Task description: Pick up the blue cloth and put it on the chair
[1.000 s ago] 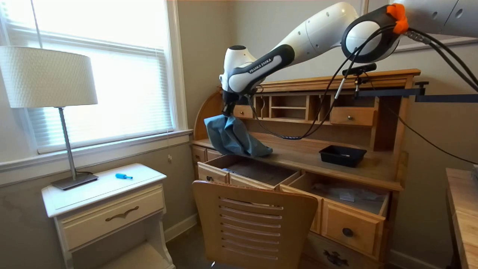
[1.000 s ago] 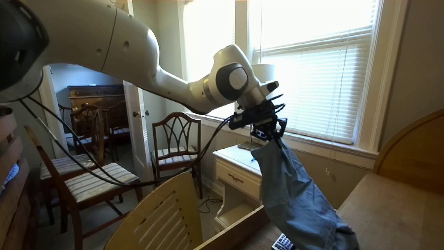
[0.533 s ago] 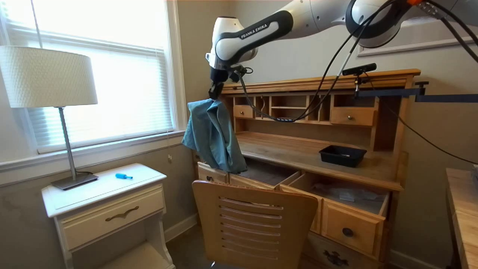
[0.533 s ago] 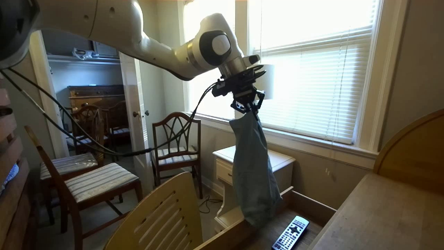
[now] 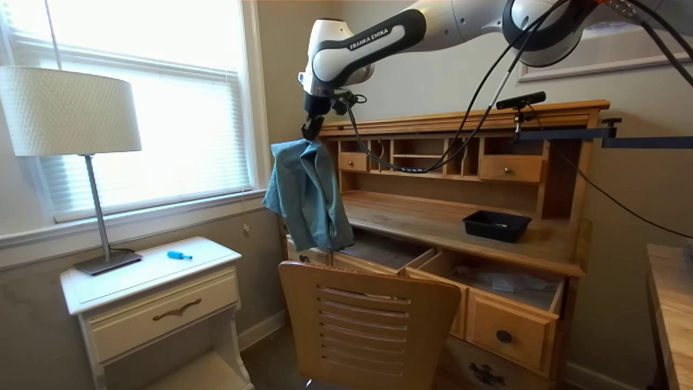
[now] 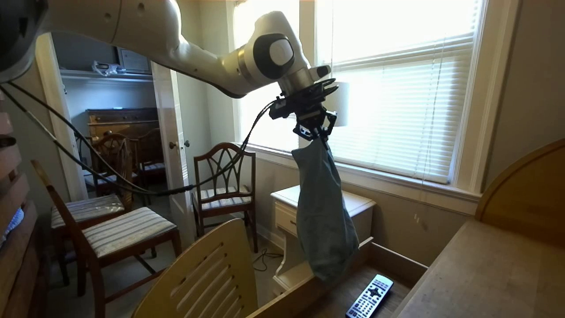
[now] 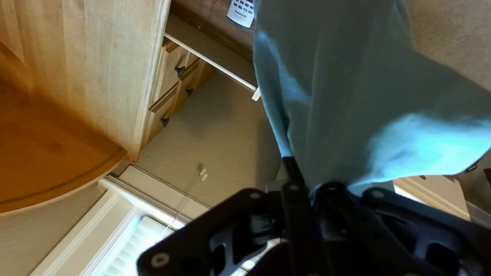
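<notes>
The blue cloth (image 5: 308,200) hangs in the air from my gripper (image 5: 309,135), over the desk's open left drawer, in both exterior views. My gripper (image 6: 321,139) is shut on the cloth's top edge. In the wrist view the cloth (image 7: 345,96) spreads out from the fingertips (image 7: 307,172) and partly covers one finger. In an exterior view the cloth's lower end (image 6: 326,256) hangs close to the drawer's front. A light wood chair (image 5: 368,319) with a slotted back stands before the drawers. Its back also shows beside the drawer (image 6: 203,276); its seat is hidden.
A remote (image 6: 370,297) lies in the open drawer. A second open drawer (image 5: 511,325) is to the right. A black tray (image 5: 497,226) sits on the desk. A white nightstand (image 5: 162,295) holds a lamp (image 5: 70,114). Striped-seat chairs (image 6: 128,229) stand farther off.
The arm has risen and moved away from the desk, lifting the cloth off the desktop so it hangs free. The remote now shows more fully. Over the last half second it rises only slightly.
</notes>
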Controlling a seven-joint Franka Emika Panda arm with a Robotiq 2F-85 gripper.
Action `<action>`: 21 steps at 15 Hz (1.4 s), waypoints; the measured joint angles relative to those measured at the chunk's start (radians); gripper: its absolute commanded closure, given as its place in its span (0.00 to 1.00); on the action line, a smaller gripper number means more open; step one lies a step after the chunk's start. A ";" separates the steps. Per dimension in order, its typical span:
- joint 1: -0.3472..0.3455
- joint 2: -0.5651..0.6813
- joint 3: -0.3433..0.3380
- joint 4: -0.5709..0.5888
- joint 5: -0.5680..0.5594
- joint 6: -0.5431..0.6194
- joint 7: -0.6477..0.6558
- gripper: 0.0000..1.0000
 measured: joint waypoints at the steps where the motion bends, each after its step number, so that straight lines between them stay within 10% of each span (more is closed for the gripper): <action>1: 0.000 0.000 0.000 0.000 0.000 0.000 0.000 0.99; 10: 0.088 -0.020 0.018 -0.093 0.000 0.031 0.060 0.99; 21: 0.213 -0.190 -0.056 -0.533 -0.030 0.183 0.505 0.99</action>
